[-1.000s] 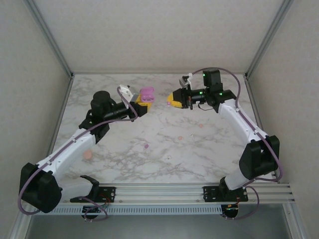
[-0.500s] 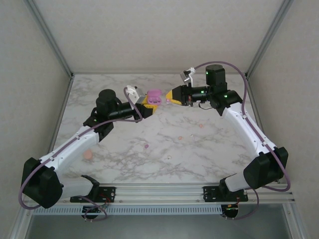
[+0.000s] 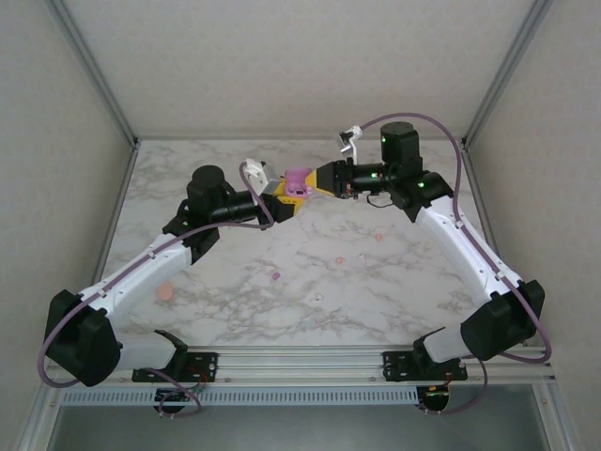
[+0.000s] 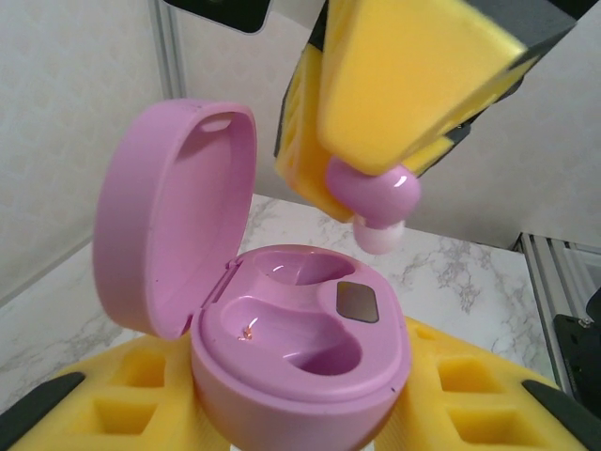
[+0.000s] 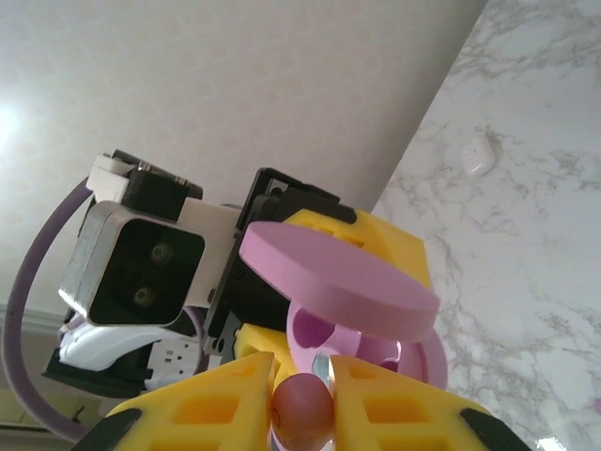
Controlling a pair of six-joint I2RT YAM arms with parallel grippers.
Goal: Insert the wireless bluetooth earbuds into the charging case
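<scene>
Case [image 4: 300,362] first, clamped at its base between the yellow fingers [image 4: 131,395] of my left gripper [image 3: 283,195] and held up off the table [image 3: 423,291]. Its lid [image 4: 174,216] stands open on my left finger's side, and the two wells [image 4: 300,334] face upward. Just above the far well hangs a purple earbud [image 4: 374,193] with its pale tip pointing down. Whether that tip touches the rim I cannot tell. My right gripper [image 5: 302,374] is pinched tight on this earbud, and its fingertips nearly meet my left gripper over the case. Down on the marble, well apart from both hands and nearer my bases, lie a loose purple bud [image 3: 275,276], a white bud [image 3: 319,297] and a peach bud [image 3: 378,237]
</scene>
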